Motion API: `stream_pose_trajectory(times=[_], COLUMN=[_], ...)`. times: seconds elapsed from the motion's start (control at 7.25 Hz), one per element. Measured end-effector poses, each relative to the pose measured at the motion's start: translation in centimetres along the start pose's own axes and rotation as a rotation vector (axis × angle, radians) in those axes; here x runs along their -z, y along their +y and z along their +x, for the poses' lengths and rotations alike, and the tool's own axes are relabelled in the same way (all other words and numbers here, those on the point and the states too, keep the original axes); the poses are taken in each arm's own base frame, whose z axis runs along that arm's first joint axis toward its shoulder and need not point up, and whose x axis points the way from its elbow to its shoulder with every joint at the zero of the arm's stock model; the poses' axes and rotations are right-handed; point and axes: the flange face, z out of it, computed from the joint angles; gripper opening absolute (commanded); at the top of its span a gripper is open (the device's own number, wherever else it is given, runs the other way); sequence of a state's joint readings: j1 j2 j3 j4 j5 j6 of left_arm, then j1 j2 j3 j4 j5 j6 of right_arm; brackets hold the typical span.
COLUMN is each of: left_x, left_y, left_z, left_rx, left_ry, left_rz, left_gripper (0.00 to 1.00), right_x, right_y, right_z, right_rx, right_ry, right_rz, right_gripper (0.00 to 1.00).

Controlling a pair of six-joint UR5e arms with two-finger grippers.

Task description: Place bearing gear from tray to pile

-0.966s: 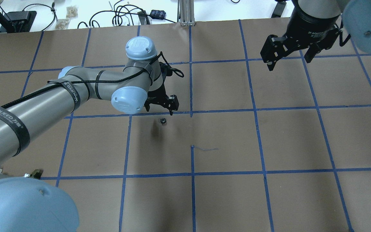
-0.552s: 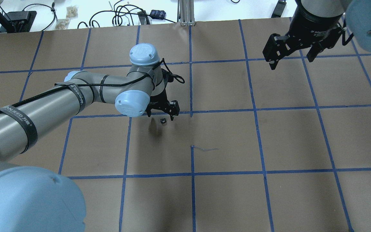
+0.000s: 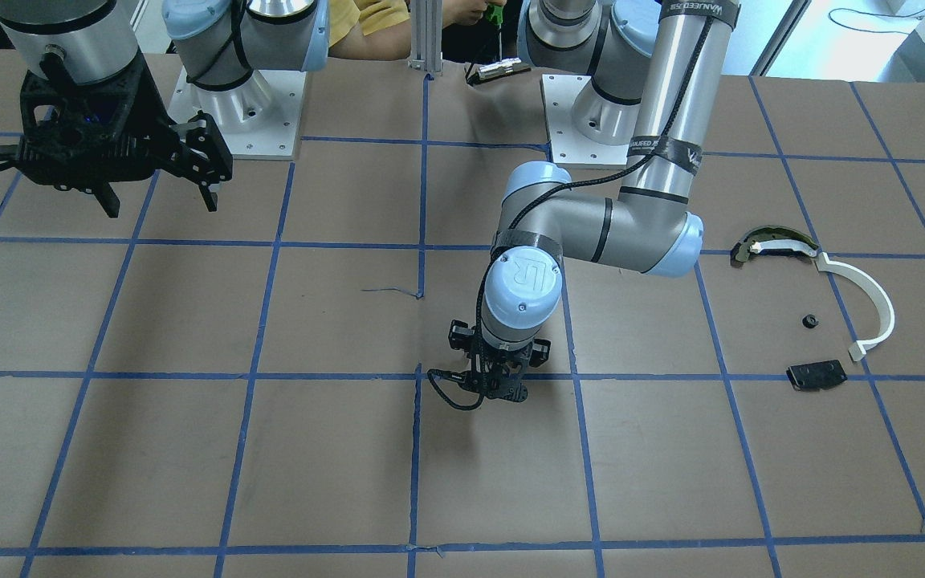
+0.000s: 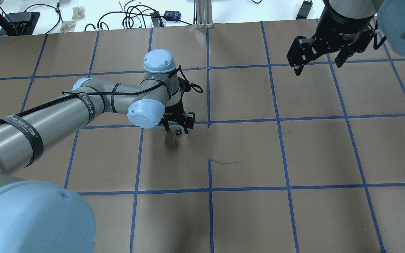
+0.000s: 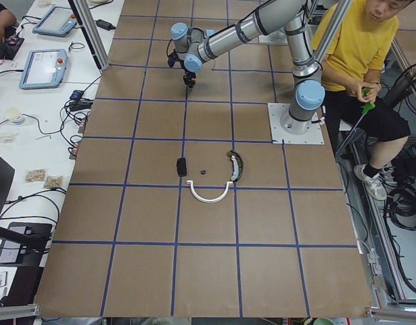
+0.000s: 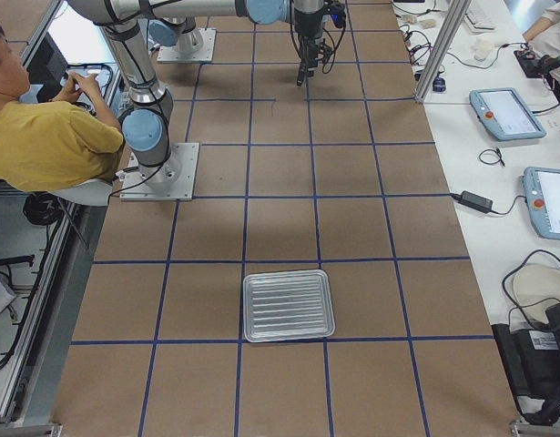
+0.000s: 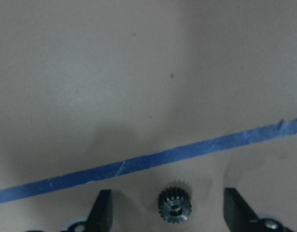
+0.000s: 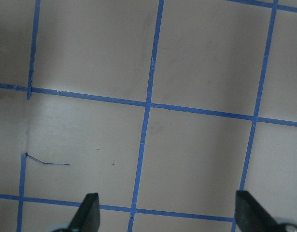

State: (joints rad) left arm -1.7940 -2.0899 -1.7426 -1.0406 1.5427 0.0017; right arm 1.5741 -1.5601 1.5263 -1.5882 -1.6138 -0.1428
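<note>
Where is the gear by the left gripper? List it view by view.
Overhead: gear left of centre, inside the open left gripper.
Front-facing: hidden behind that gripper.
Exterior left: too small to tell.
Exterior right: too small to tell.
Left wrist: bottom centre.
Right wrist: not in it.
Landmark: the blue tape line beside it.

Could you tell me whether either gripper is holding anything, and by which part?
Nothing is held: the left gripper straddles the gear, jaws open; the right gripper hangs open, empty.
</note>
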Motion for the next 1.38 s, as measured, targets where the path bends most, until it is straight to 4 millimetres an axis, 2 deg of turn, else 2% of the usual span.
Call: stream_pose_trajectory(times=[0.14, 0.28, 0.41, 0.83, 1.1, 1.24, 1.38], left_x=[0.0, 0.0, 0.0, 0.2, 1.6, 3.2, 5.5], left_y=[0.0, 0.0, 0.0, 0.0, -0.2, -0.5, -1.1], left_z=[0.0, 0.0, 0.0, 0.0, -0.6, -2.4, -6.6], left_rx=[0.005, 0.007, 0.008, 0.009, 0.014, 0.04, 0.092], left_ry=[-0.002, -0.002, -0.002, 0.0, -0.009, -0.007, 0.002], left_rz=[-0.001, -0.002, -0.003, 0.002, 0.024, 0.034, 0.04], left_gripper=[0.55, 0.31, 0.0, 0.0, 0.0, 0.0, 0.0], right_x=[0.0, 0.0, 0.0, 0.0, 0.0, 0.0, 0.0], right_y=[0.0, 0.0, 0.0, 0.0, 0.0, 0.0, 0.0], right_z=[0.0, 0.0, 0.0, 0.0, 0.0, 0.0, 0.0], right_rx=[-0.001, -0.001, -0.001, 0.002, 0.004, 0.003, 0.003], right_ry=[0.0, 0.0, 0.0, 0.0, 0.0, 0.0, 0.0], right_rz=[0.0, -0.001, -0.002, -0.001, -0.001, 0.0, 0.0], right_gripper=[1.0, 1.0, 1.0, 1.0, 1.0, 1.0, 1.0])
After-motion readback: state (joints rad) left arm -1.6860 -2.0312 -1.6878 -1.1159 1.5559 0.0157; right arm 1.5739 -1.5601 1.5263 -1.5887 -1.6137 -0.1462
